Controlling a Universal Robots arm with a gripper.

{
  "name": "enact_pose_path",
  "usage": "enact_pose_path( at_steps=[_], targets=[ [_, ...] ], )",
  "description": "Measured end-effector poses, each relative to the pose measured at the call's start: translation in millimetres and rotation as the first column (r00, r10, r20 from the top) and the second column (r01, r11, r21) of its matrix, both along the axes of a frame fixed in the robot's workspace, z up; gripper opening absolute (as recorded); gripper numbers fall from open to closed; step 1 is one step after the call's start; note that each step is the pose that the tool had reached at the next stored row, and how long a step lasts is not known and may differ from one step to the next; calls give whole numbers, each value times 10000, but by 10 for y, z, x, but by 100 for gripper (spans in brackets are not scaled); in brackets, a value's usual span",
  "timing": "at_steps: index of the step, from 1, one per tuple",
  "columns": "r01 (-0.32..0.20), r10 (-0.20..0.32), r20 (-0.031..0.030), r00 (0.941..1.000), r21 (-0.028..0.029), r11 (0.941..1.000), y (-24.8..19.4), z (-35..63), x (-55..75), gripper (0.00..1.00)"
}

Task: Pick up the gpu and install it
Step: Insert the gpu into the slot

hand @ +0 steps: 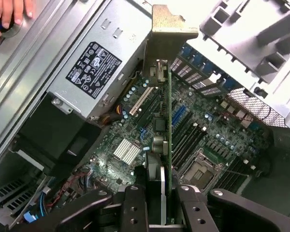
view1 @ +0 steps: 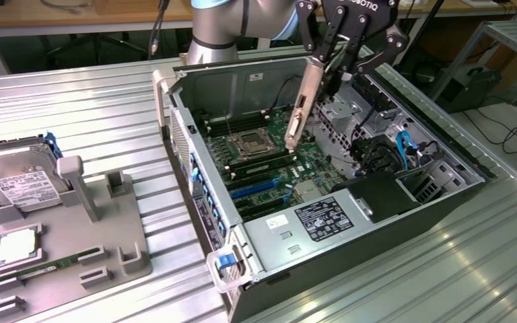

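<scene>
The gripper (view1: 332, 64) pinches the gpu (view1: 301, 108) by its upper edge and holds it upright, pale bracket toward the case wall on the exterior view's left, presumably so that the connector edge faces the motherboard (view1: 263, 161). The card hangs above the open computer case (view1: 366, 249) lying on the bench (view1: 79, 108). Its lower edge touches no slot.

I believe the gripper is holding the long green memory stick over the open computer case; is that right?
Not quite: it holds the gpu, not the memory stick. The exterior view shows the gripper shut on the gpu, pale bracket hanging down, over the open computer case, while the memory stick lies on the grey tray at that view's left.
</scene>
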State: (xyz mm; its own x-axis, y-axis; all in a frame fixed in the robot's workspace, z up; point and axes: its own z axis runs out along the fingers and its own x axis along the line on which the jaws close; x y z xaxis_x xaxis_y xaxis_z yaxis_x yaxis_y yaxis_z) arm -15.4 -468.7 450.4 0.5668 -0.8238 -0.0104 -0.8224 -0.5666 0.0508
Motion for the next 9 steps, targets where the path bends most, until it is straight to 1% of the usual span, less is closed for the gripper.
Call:
enact_pose_path(
  at_steps=[4, 9],
  targets=[
    [716, -716, 0, 9974, 0, 9974, 0, -25, 0, 28],
    [1449, -1449, 0, 9894, 0, 9894, 0, -52, 0, 28]
  ],
)
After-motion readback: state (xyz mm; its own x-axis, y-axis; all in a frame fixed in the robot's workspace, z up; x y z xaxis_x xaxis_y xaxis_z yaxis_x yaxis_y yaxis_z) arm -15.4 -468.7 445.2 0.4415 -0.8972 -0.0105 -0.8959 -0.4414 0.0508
